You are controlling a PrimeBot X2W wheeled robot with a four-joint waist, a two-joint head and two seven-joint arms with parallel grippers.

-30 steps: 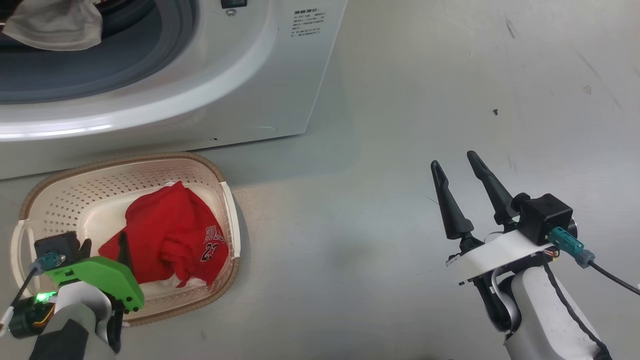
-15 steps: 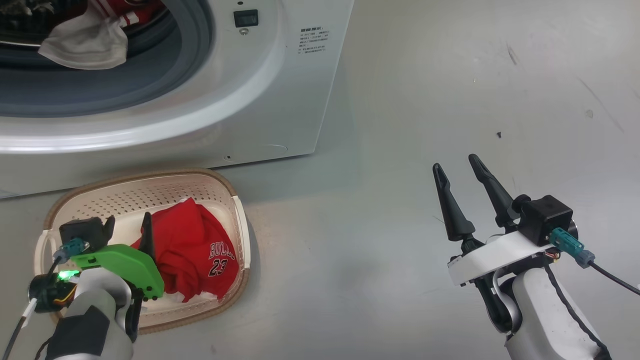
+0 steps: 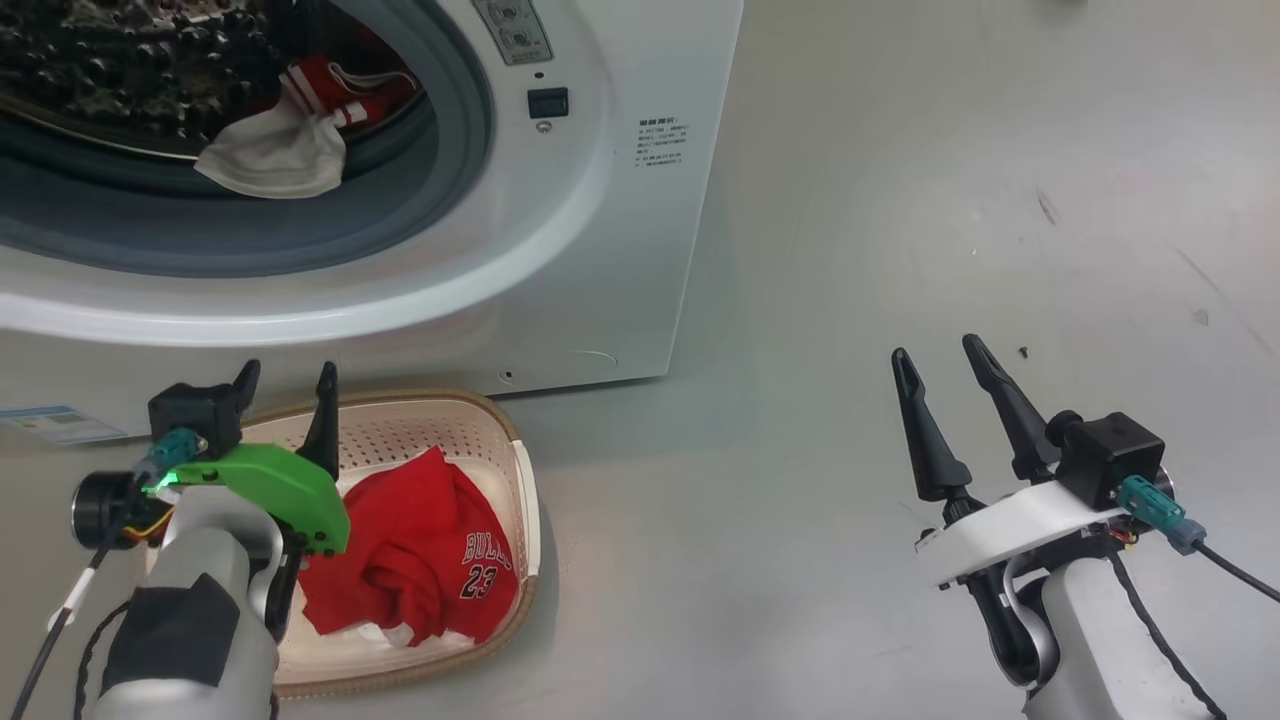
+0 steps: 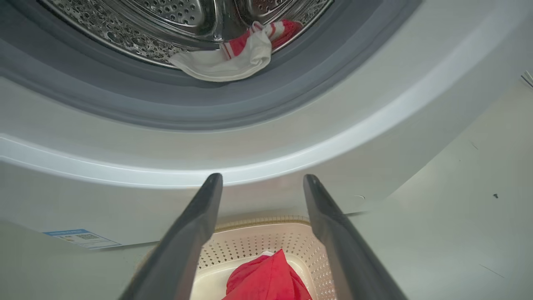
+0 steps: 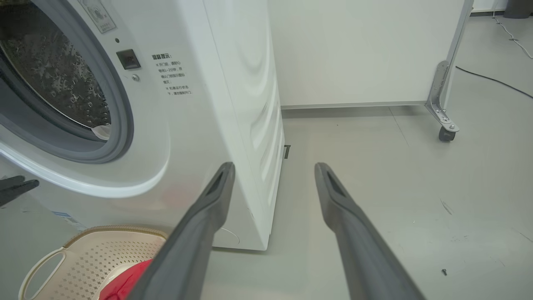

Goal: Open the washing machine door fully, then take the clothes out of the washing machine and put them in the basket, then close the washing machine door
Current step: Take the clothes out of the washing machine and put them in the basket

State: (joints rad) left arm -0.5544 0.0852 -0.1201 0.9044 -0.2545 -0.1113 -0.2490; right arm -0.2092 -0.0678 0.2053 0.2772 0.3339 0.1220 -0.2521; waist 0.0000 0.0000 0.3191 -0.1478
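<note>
washing machine [image 3: 620, 250]: white front loader with its drum mouth uncovered. risk: a gripper finger driven in low could jam against the grey seal or the steel lip.

basket [image 3: 520, 480]: on the floor just beside the washing machine's front, below the drum mouth. risk: it looks light, so a nudge from the arm or a trailing cloth could shove or tip it.

red jersey [image 3: 420, 560]: in the basket in front of the washing machine, lying low. risk: a piece dropped at the edge may slide over the rim to the floor.

left gripper [image 3: 288, 370]: fingers spread, empty, before the washing machine's lower panel, under the drum mouth.

right gripper [image 3: 936, 350]: fingers spread, empty, over bare floor well apart from the washing machine's right corner.

whitish cloth [image 3: 270, 165]: draped from the washing machine's drum onto the seal. risk: a shallow pinch could slip and drop it short of the basket.

red striped piece [image 3: 345, 90]: in the drum, touching the whitish cloth; possibly tangled with it, hard to tell. risk: it could be dragged out loose.
</note>
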